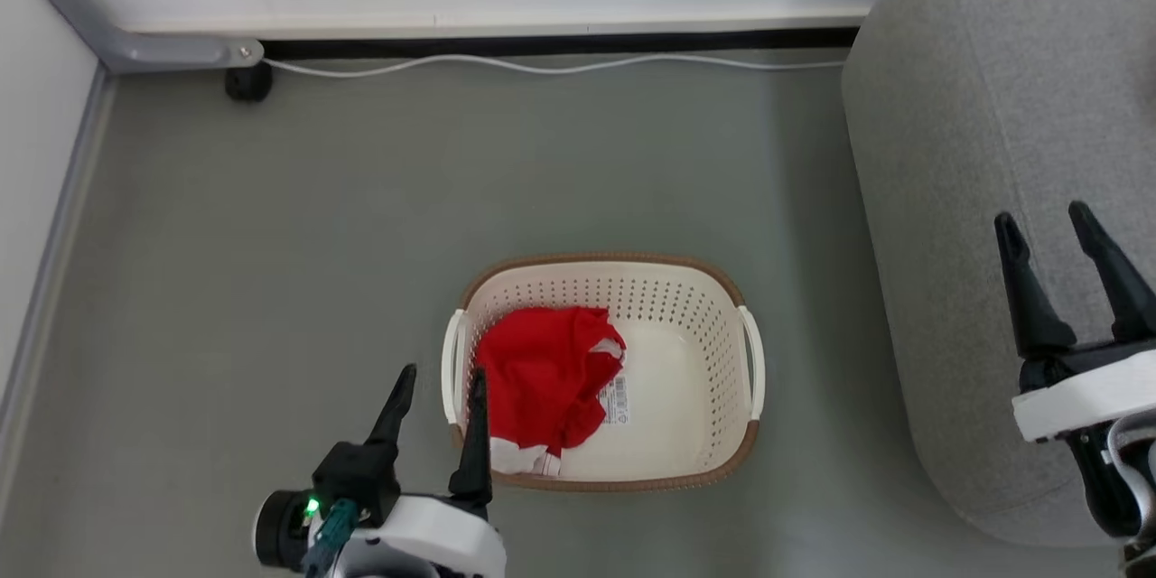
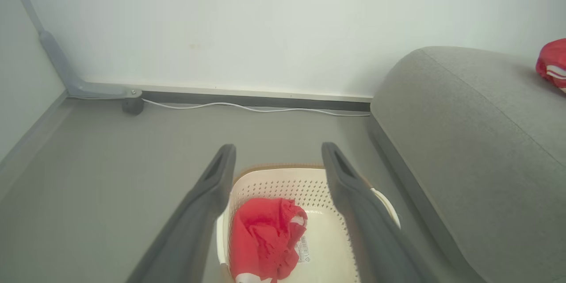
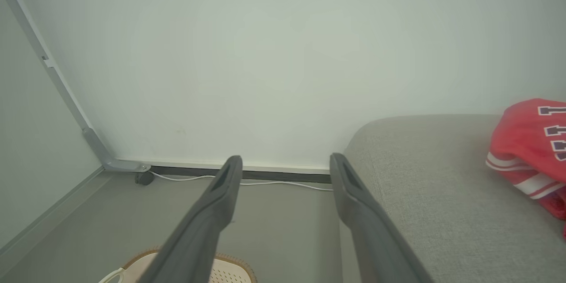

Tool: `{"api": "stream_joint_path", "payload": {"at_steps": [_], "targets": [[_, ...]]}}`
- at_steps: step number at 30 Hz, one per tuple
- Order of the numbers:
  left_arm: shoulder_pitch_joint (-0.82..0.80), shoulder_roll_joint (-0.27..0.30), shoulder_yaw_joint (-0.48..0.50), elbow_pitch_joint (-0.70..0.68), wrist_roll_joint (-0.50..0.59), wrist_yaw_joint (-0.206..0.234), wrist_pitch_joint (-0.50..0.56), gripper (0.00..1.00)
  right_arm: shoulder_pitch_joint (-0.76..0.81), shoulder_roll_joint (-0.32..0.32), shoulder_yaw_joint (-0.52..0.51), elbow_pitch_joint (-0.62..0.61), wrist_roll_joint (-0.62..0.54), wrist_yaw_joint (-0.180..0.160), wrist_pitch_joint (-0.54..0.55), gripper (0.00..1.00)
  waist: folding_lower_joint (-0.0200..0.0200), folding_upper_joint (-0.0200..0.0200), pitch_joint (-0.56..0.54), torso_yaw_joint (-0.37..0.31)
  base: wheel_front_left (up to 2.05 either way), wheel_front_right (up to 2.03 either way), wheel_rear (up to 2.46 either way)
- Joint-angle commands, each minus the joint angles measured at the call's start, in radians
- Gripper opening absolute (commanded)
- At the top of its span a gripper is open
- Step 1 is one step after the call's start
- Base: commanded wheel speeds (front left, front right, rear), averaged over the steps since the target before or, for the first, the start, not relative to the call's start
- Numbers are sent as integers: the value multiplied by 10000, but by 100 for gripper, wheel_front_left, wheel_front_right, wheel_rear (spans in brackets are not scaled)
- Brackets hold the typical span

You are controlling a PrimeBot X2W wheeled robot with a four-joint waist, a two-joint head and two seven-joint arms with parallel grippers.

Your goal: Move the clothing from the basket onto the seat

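You have red clothing [image 1: 546,388] in the basket [image 1: 605,259]; a second piece [image 3: 530,141], apparently a jersey, on the seat [image 1: 993,108]. Left gripper [image 1: 442,373] and right gripper [image 1: 1041,217]: spread wide, both empty.

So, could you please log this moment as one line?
left gripper: open, near basket | right gripper: open, by seat | clothing: one piece in basket | second garment: on seat

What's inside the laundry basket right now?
A crumpled red garment lies in the basket's left half, beside a label sticker on the bare base. Anything under the fabric is hidden.
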Motion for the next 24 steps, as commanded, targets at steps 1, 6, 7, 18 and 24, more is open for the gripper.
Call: {"api": "stream_joint_path", "payload": {"at_steps": [1,6,7,18,24], "targets": [[-690,24,-81,-104,-197,256,-92,100,-393,-409,217,-436,172,33,-118,100,0,0,1010,-146,0,0,0],[-1586,24,-905,193,-488,649,-92,100,-929,-736,322,-783,452,33,-118,100,0,0,1940,-271,0,0,0],[-1827,24,-1090,288,-587,745,-92,100,-1044,-803,337,-872,513,33,-118,100,0,0,2160,-299,0,0,0],[-4651,24,-2512,1849,-1337,1190,-92,100,-2229,-1141,538,-1725,949,33,-118,100,0,0,4296,-824,0,0,0],[-6166,24,-3158,2977,-1532,1156,-92,100,-2691,-1238,596,-2178,1135,33,-118,100,0,0,5203,-1093,0,0,0]]}}
